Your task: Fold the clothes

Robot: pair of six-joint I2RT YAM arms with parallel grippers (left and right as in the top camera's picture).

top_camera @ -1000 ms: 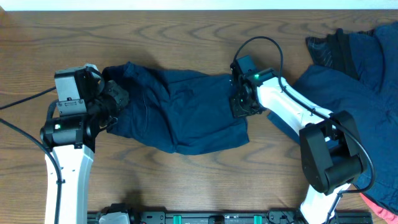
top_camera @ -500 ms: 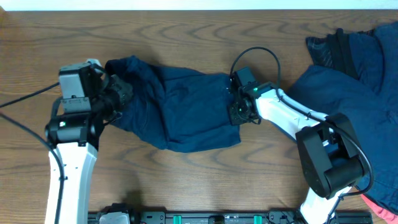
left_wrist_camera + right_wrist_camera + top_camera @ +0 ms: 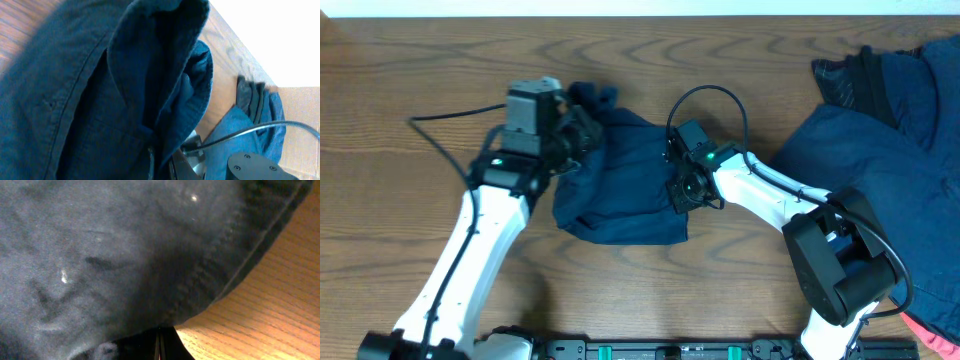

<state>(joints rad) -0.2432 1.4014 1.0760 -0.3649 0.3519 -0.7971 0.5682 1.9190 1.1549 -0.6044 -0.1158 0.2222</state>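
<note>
Overhead: the navy garment [image 3: 620,185] lies bunched on the bench [image 3: 420,80], between the two end effectors.

Left end effector [image 3: 582,128]: clenched on the garment's upper left edge. A knot of cloth stands up just beyond its tip, and the rest hangs down and away toward the right end effector. In the left wrist view a doubled, seamed fold of the same cloth fills the space right in front of the fingers, which are themselves almost entirely covered.

Right end effector [image 3: 680,185]: at the garment's right edge, pressed against the cloth. In the right wrist view the fingers meet in a thin dark line at the bottom of the picture, closed on a stitched hem, with bare wood just to one side of it.

The remaining clothes [image 3: 890,150] form a navy heap well to the right of the right end effector, beyond its arm. A black striped waistband [image 3: 855,75] shows at the heap's upper left. Neither end effector touches this heap.
</note>
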